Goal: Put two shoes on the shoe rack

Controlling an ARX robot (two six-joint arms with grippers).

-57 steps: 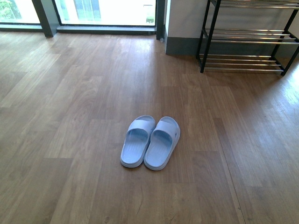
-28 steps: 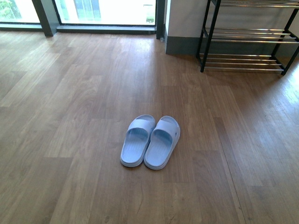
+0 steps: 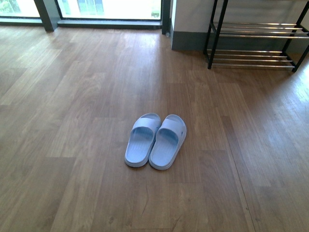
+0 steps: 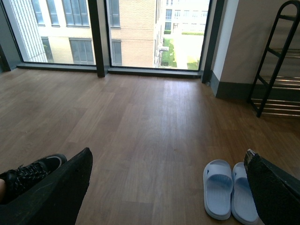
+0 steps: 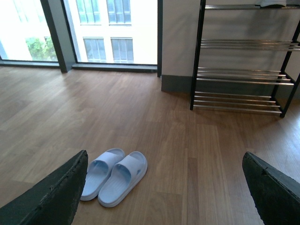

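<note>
Two pale blue rubber slides lie side by side on the wooden floor, the left slide (image 3: 142,140) touching the right slide (image 3: 167,141). The shoe rack (image 3: 256,36) with black frames and chrome bars stands against the wall at the far right. Neither arm shows in the front view. My left gripper (image 4: 168,161) is open and empty, well above the floor, with the slides (image 4: 219,188) by its right finger. My right gripper (image 5: 164,164) is open and empty, with the slides (image 5: 115,177) near its left finger and the rack (image 5: 243,61) beyond. No grey sneakers are in view.
Floor-to-ceiling windows (image 3: 106,9) run along the far wall. A dark window post (image 3: 46,14) stands at the far left. A black laced shoe on a person's foot (image 4: 30,173) shows beside my left gripper. A pale object (image 5: 273,3) rests on the rack's top tier.
The front view has shifted: the slides and the rack sit slightly higher in the frame than before. The slides themselves have not moved on the floor.
</note>
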